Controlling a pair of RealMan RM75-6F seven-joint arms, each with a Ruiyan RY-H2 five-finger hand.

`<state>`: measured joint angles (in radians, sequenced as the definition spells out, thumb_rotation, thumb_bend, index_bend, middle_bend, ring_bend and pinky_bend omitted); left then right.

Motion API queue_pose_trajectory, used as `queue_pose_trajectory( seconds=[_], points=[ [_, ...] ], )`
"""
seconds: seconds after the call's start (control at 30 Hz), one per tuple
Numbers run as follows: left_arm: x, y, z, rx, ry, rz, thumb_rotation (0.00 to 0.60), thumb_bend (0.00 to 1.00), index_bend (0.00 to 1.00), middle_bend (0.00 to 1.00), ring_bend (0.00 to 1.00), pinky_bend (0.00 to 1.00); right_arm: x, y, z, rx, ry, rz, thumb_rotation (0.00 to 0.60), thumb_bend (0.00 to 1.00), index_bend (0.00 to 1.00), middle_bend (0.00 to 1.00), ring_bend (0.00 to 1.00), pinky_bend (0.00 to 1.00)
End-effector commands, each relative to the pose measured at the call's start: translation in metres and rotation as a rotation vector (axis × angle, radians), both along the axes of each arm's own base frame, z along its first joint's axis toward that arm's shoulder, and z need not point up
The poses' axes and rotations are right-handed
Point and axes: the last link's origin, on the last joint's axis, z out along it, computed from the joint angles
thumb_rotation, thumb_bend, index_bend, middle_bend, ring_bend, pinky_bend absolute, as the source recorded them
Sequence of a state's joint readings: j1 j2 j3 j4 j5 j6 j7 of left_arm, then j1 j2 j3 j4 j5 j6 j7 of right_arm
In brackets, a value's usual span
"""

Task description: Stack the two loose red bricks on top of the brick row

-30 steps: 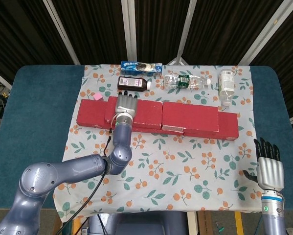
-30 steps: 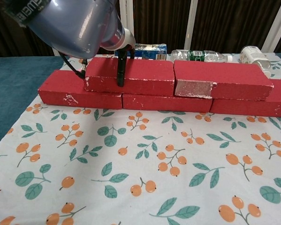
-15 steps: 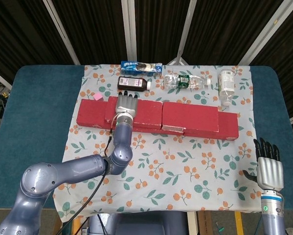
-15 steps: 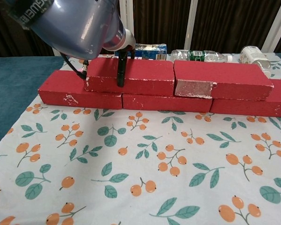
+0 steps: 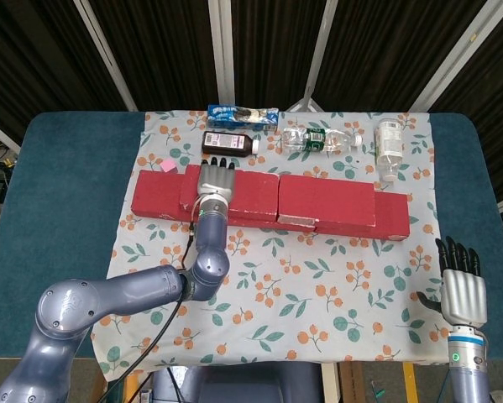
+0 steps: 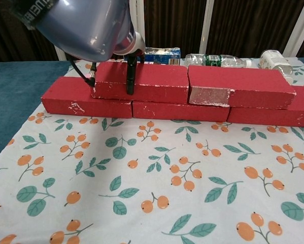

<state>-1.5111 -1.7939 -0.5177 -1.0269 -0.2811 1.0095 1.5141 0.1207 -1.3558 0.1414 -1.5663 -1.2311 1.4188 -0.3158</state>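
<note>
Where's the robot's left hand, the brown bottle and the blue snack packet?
left hand point(image 5: 217, 177), head view, back of the hand on the brick.
brown bottle point(image 5: 227, 143), head view, its label.
blue snack packet point(image 5: 243, 115), head view, wrapper's middle.

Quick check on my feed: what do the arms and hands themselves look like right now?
The left arm has glossy blue-grey rounded shells with a thin black cable along it. The left hand has a silver-grey back and black fingertips. The right hand matches it, above a silver wrist with a small green dot.

Brick wall splits the cloth!
Open cloth point(image 5: 301, 285) in front of the brick row point(image 5: 268, 201); behind it, bottles point(image 5: 318, 139) crowd close.
</note>
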Motion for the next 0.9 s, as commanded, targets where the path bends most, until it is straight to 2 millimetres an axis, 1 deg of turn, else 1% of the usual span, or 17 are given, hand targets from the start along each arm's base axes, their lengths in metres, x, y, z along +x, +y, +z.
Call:
queue_pose_trajectory(
  seconds=[0.03, 0.17, 0.3, 0.43, 0.53, 0.63, 0.77, 0.8, 0.9],
  points=[
    [0.001, 0.000, 0.000, 0.000, -0.002, -0.002, 0.600, 0.00, 0.00, 0.00, 0.00, 0.12, 0.000, 0.000, 0.000, 0.000, 0.000, -0.002, 0.600, 0.19, 0.00, 0.00, 0.00, 0.00],
    [0.003, 0.000, 0.003, 0.004, -0.003, -0.009, 0.600, 0.00, 0.00, 0.00, 0.00, 0.12, 0.000, 0.000, -0.001, 0.003, 0.002, -0.004, 0.600, 0.19, 0.00, 0.00, 0.00, 0.00],
    [0.007, 0.000, 0.011, 0.022, -0.003, -0.022, 0.600, 0.00, 0.00, 0.00, 0.00, 0.12, 0.000, 0.000, -0.001, 0.005, 0.004, -0.006, 0.600, 0.19, 0.00, 0.00, 0.00, 0.00],
    [0.009, 0.001, 0.025, 0.052, -0.004, -0.038, 0.600, 0.00, 0.00, 0.00, 0.00, 0.12, 0.000, 0.000, -0.001, 0.007, 0.007, -0.006, 0.600, 0.19, 0.00, 0.00, 0.00, 0.00],
    [0.007, 0.001, 0.041, 0.076, -0.025, -0.042, 0.600, 0.00, 0.00, 0.00, 0.00, 0.12, 0.000, 0.000, -0.002, 0.010, 0.008, -0.008, 0.600, 0.19, 0.00, 0.00, 0.00, 0.00],
    [-0.001, 0.000, 0.059, 0.094, -0.039, -0.058, 0.600, 0.00, 0.00, 0.00, 0.00, 0.11, 0.000, 0.000, -0.002, 0.009, 0.008, -0.006, 0.600, 0.19, 0.00, 0.00, 0.00, 0.00],
    [-0.021, -0.003, 0.082, 0.098, -0.065, -0.041, 0.600, 0.00, 0.00, 0.01, 0.00, 0.11, 0.001, 0.000, -0.002, 0.009, 0.008, -0.006, 0.600, 0.19, 0.00, 0.00, 0.00, 0.00],
    [-0.025, -0.005, 0.087, 0.089, -0.081, -0.037, 0.600, 0.00, 0.00, 0.02, 0.00, 0.11, 0.001, 0.000, -0.003, 0.011, 0.008, -0.006, 0.600, 0.19, 0.00, 0.00, 0.00, 0.00],
    [-0.042, -0.012, 0.111, 0.081, -0.108, -0.041, 0.600, 0.00, 0.07, 0.11, 0.00, 0.11, 0.002, 0.000, -0.004, 0.016, 0.008, -0.004, 0.600, 0.19, 0.00, 0.00, 0.00, 0.00]
  ],
)
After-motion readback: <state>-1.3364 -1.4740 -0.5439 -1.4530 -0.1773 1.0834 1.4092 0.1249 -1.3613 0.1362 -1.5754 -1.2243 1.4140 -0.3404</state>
